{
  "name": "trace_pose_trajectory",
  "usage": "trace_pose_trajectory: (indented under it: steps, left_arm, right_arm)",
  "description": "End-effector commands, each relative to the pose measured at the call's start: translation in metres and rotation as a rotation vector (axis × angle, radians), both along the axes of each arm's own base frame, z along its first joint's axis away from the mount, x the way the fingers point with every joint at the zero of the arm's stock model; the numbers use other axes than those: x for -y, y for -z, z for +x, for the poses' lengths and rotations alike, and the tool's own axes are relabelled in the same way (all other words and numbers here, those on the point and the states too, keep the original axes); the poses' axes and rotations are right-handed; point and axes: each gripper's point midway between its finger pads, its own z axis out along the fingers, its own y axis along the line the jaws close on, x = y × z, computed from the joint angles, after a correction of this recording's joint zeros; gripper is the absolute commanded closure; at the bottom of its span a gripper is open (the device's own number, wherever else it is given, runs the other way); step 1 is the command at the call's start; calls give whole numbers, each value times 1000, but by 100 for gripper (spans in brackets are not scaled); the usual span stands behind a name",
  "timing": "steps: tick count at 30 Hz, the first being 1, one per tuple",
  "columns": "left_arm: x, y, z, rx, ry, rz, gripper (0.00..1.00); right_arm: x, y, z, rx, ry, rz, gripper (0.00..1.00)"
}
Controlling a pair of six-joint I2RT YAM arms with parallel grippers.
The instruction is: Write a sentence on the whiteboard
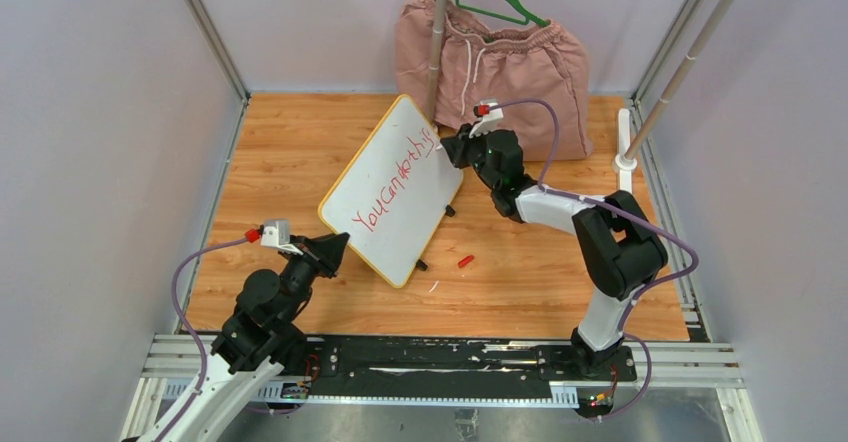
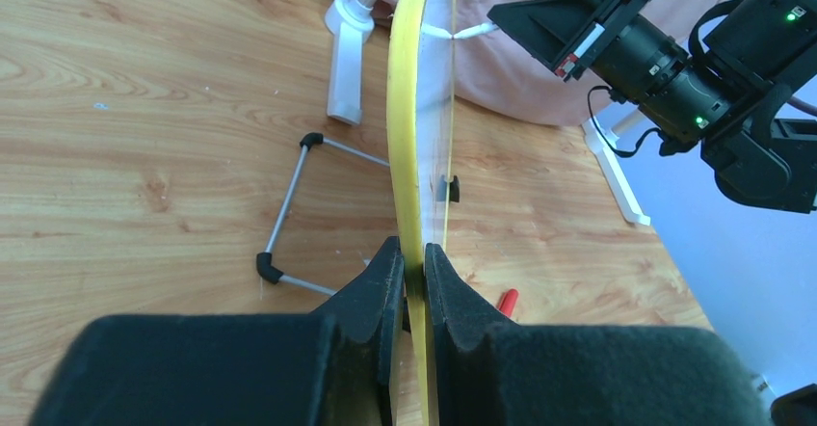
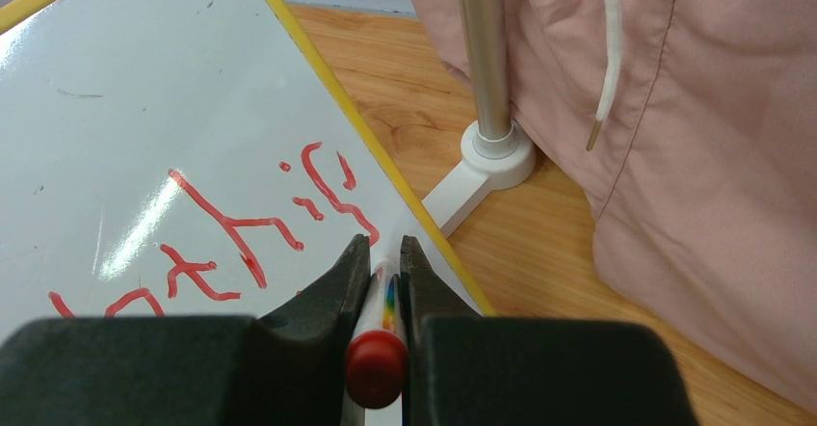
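The board sat in the middle of the top view, running diagonally from lower left to upper right over the table, its white face turned up toward the camera. The sentence ran in red along that diagonal, reading roughly "YouCandothis".

The left gripper was at the board's lower-left corner. In the left wrist view its jaws were clamped on the yellow rim, one finger on each side, with the board seen edge-on and rising from bottom centre to the top of the frame. A wire stand lay on the wood to the left of that edge, and one of the board's black feet stuck out on the right.

The right gripper was at the board's upper-right edge, just past the last letters. In the right wrist view its jaws were closed on a marker, red at its near end, pointing at the board right beside the rim. The letters "this" lay up and to the left of the fingertips.

A red cap lay on the table right of the board's lower edge. Pink shorts hung on a green hanger at top centre.
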Motion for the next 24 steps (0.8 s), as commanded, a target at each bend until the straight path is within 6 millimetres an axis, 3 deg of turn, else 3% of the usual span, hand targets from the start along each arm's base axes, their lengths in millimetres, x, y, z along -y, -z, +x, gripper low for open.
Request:
trace_pose_trajectory:
  steps: [1, 12, 19, 24]
  left_arm:
    - [-12, -2, -5, 10, -35, 20, 100]
    - [-18, -1, -5, -20, -69, -6, 78]
    - [-19, -3, -6, -27, -73, -23, 58]
    - [-22, -5, -7, -38, -90, -39, 53]
  right_arm:
    - [6, -27, 0, 45, 11, 26, 100]
    - [29, -73, -27, 110, 44, 50, 100]
    - [43, -77, -54, 103, 42, 56, 100]
    - [49, -76, -77, 88, 13, 66, 100]
